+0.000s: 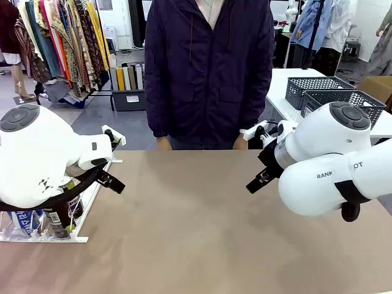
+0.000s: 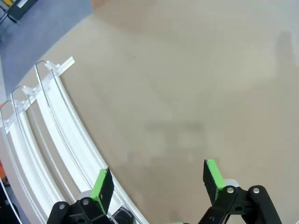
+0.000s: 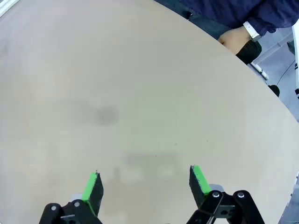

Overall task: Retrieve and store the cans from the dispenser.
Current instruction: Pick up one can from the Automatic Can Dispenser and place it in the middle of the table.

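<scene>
The dispenser (image 1: 86,208), a white and clear rack of long rails, lies at the table's left edge, mostly under my left arm. Cans stand at its near end: a dark one (image 1: 61,222) and a blue-and-white one (image 1: 24,222), both partly hidden by the arm. My left gripper (image 1: 111,181) hangs open just right of the rack, holding nothing. In the left wrist view the left gripper (image 2: 158,181) is spread over bare table, with the dispenser's curved rails (image 2: 56,130) beside its left pad. My right gripper (image 1: 257,182) (image 3: 145,184) is open over bare tabletop.
A person in a dark jacket (image 1: 208,67) stands at the far edge, hands resting at the table's rim (image 3: 233,35). Two dark mesh baskets (image 1: 318,89) sit on a white side table at the back right. The brown tabletop (image 1: 190,226) stretches between the arms.
</scene>
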`<action>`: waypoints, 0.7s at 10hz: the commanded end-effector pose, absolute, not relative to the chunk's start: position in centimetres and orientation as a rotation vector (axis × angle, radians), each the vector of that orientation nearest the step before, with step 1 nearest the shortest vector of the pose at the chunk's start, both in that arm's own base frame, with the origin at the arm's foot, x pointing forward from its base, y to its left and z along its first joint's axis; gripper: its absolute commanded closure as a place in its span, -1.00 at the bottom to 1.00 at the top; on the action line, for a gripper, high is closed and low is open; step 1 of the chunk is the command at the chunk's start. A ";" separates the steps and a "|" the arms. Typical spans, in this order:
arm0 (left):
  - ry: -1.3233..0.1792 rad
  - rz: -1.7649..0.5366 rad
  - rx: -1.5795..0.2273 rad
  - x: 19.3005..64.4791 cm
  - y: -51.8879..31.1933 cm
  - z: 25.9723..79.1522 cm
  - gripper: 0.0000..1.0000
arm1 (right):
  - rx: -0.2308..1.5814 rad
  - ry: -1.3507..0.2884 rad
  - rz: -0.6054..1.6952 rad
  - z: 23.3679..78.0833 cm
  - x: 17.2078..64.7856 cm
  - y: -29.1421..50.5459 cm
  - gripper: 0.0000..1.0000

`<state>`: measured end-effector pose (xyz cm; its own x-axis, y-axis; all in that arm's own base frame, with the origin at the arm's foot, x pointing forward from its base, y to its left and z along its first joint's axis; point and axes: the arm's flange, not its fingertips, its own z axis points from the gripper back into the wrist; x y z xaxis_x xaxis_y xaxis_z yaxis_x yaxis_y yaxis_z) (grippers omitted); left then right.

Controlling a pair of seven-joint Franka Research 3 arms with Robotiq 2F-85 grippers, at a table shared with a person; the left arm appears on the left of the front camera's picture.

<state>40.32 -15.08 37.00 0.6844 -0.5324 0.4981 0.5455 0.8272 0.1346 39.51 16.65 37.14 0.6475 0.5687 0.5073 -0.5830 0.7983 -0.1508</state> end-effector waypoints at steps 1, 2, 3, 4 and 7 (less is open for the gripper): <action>-0.551 -0.604 -0.025 40.3 -15.1 37.0 -1.00 | 0.027 -0.568 0.655 37.1 39.5 16.7 -1.00; -0.551 -0.604 -0.025 40.3 -15.1 37.0 -1.00 | 0.027 -0.568 0.655 37.1 39.5 16.7 -1.00; -0.551 -0.604 -0.025 40.3 -15.1 37.0 -1.00 | 0.027 -0.568 0.655 37.1 39.5 16.7 -1.00; -0.551 -0.604 -0.025 40.3 -15.1 37.0 -1.00 | 0.027 -0.568 0.655 37.1 39.5 16.7 -1.00; -0.551 -0.604 -0.025 40.3 -15.1 37.0 -1.00 | 0.027 -0.568 0.655 37.1 39.5 16.7 -1.00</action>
<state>40.32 -15.08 37.00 0.6848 -0.5318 0.4982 0.5450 0.8276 0.1342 39.51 16.65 37.14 0.6475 0.5687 0.5072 -0.5829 0.7984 -0.1510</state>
